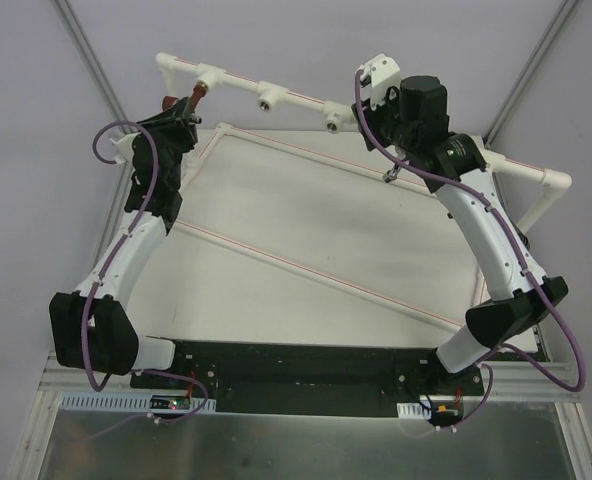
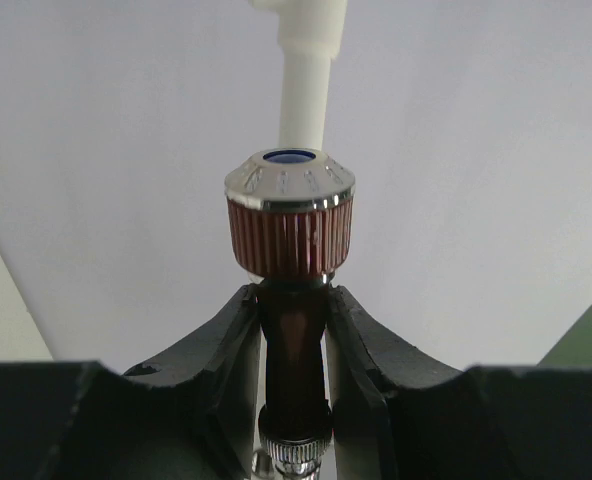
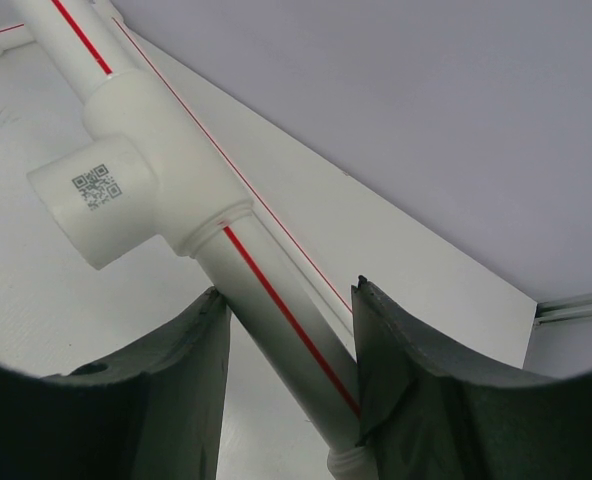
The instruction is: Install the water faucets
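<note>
L gripper (image 2: 292, 292) tight on red-brown faucet (image 2: 290, 225), R gripper (image 3: 288, 290) on white pipe (image 3: 241, 260)

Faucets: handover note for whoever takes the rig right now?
Left gripper: shut on the red-brown faucet, held up at the left tee. Can't tell if it is threaded in.
Right gripper: shut on the pipe, seemingly bracing it.
Silver faucet: probably the small metal piece fitted to the pipe under the right arm.
Done: silver faucet seemingly seated.
Left: screw in the red-brown one.
</note>
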Robot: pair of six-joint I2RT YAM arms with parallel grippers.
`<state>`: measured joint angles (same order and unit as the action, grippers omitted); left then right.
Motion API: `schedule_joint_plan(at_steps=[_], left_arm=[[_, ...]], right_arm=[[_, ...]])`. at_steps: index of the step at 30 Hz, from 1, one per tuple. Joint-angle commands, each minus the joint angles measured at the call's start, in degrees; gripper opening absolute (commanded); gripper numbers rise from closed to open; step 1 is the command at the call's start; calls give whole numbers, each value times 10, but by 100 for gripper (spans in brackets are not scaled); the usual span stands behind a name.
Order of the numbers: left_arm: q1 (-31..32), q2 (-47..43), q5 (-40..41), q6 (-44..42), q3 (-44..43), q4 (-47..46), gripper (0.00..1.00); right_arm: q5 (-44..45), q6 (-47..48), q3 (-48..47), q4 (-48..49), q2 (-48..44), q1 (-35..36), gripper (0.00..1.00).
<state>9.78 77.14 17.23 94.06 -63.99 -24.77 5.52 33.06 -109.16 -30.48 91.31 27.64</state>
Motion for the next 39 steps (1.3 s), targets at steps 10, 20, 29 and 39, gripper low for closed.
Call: schedule_joint_plan(at_steps=[10,20,29,39], left_arm=[[-89,29,-208,21,-54,42,0],[-88,35,-214,-19,-73,54,0],[-87,59,-272,-190,-62,21,0],[-68,82,-326,-419,-51,-47,0]], right_arm=[[-9,-79,16,-47,-20,6,0],[-37,-64,11,-61,-16,9,0],[-49,-45,12,-69,-19,13,0],[-80,-36,14,-72,-25,13,0]])
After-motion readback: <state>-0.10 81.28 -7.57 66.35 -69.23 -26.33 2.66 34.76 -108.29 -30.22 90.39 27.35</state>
